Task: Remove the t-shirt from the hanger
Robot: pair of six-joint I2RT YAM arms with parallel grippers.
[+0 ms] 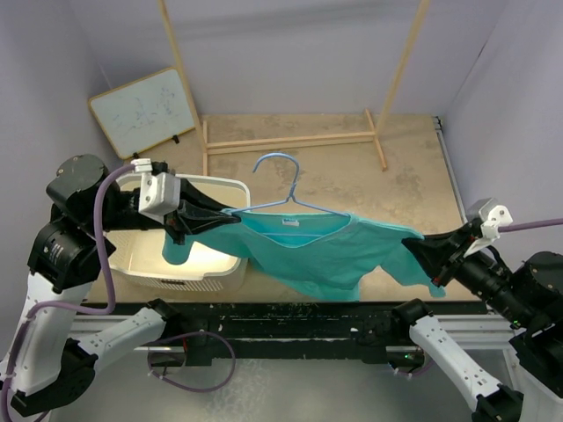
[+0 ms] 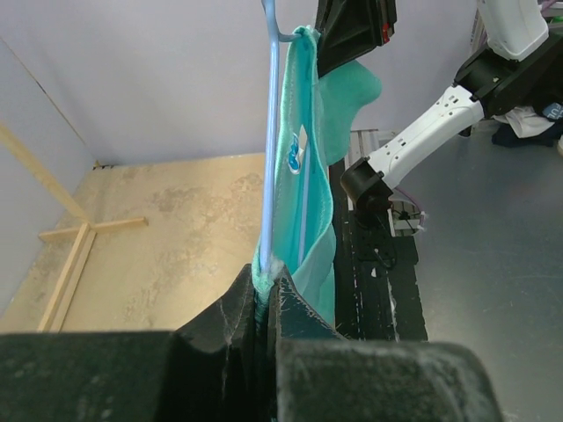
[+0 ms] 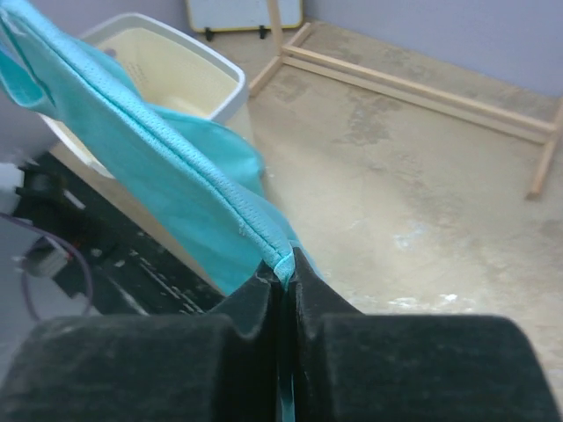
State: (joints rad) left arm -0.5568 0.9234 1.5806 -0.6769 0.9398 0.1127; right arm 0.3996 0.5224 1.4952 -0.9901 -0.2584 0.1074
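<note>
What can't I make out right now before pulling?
- Top view: the hanger, lower part hidden inside the t-shirt.
- Left wrist view: whether the left hand pinches wire along with fabric; the closed grip covers it.
- Label text, every view: too small.

Bench (image 1: 405,167) layout, top view:
- T-shirt (image 1: 327,253) hangs spread left to right above the near edge of the bench, between the two grippers.
- Left gripper (image 1: 229,213) is closed on the shirt's left end, over the basket (image 1: 230,183).
- Right gripper (image 1: 410,240) is closed on the shirt's right end, near the bench's near right corner.
- Hanger (image 1: 283,180) sits inside the shirt; its hook rises out of the neckline toward the far side.
- Basket stands on the near left of the bench, partly under the shirt's left end.
- Whiteboard (image 1: 143,112) leans in the far left corner, behind the basket.
- Rack (image 1: 290,141) stands on the bench behind the shirt, its poles rising toward the back wall.
</note>
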